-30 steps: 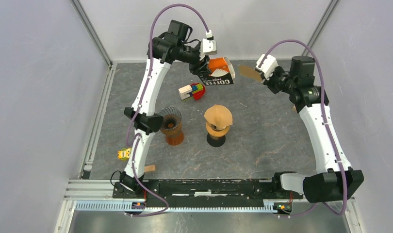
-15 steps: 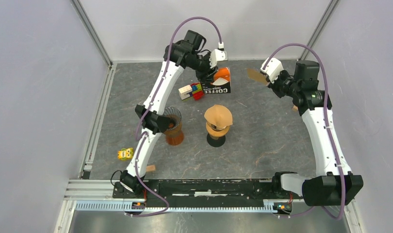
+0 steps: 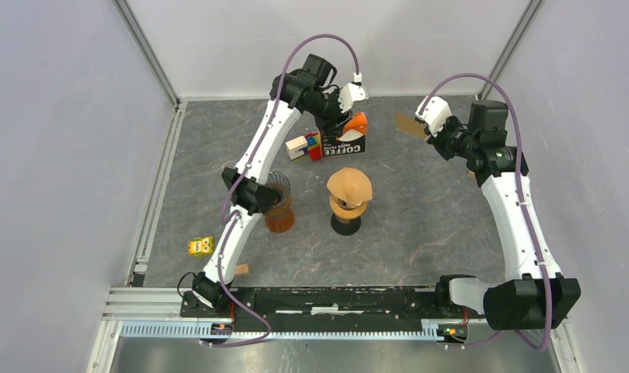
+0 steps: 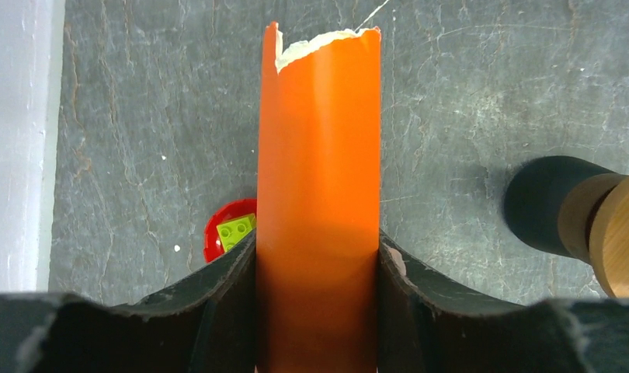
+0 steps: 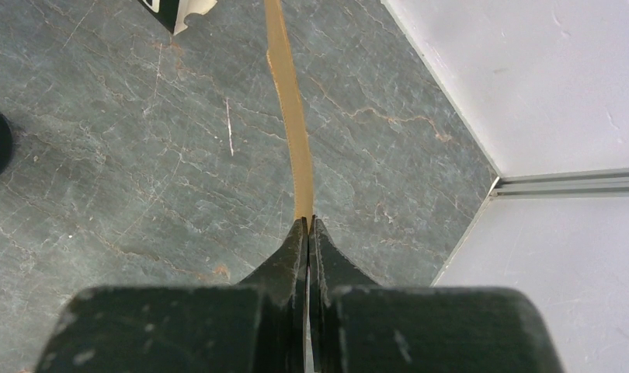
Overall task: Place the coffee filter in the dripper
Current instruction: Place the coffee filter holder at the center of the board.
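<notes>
Coffee filter (image 5: 288, 101) pinched in the right gripper's (image 5: 307, 225) pressed-together fingertips, above the table's (image 3: 420, 225) far right, apart from the ribbed dripper (image 3: 273, 185) on an amber carafe (image 3: 279, 219). Left gripper (image 4: 317, 256) clamped on the orange filter box (image 4: 319, 140), closer to the toy blocks (image 3: 306, 145) than a second ago. Box's near end hidden.

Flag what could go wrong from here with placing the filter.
1. The right end effector pinches the paper filter only by its edge; the sheet bows and could slip or crumple.
2. The left arm's elbow sits beside the ribbed dripper while the left end effector grips the orange box; a swing could knock it.
3. The centre dripper already seems to carry a brown filter; a second could stack.
</notes>
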You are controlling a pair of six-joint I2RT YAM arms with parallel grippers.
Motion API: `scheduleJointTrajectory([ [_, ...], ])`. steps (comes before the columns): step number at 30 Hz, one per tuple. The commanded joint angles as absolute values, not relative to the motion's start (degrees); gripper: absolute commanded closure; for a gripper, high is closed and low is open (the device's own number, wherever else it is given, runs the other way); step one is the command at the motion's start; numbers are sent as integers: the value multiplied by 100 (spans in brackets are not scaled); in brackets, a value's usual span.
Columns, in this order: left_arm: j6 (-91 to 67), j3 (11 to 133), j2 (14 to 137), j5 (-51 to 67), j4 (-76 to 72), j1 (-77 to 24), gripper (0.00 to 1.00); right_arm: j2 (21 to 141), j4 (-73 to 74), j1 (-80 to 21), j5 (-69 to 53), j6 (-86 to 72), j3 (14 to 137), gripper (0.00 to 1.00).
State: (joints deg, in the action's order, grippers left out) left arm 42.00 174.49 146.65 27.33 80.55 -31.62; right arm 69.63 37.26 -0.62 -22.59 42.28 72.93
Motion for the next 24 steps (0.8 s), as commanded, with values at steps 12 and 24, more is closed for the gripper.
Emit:
scheduleJointTrajectory([
  [12, 3983, 17631, 14776, 2173, 8276, -3313, 36, 6838, 3511, -53, -2283, 4236, 7163, 100],
  [24, 4082, 17631, 14629, 1988, 8394, -3305, 25, 6812, 3598, -53, -2298, 4245, 7193, 100],
])
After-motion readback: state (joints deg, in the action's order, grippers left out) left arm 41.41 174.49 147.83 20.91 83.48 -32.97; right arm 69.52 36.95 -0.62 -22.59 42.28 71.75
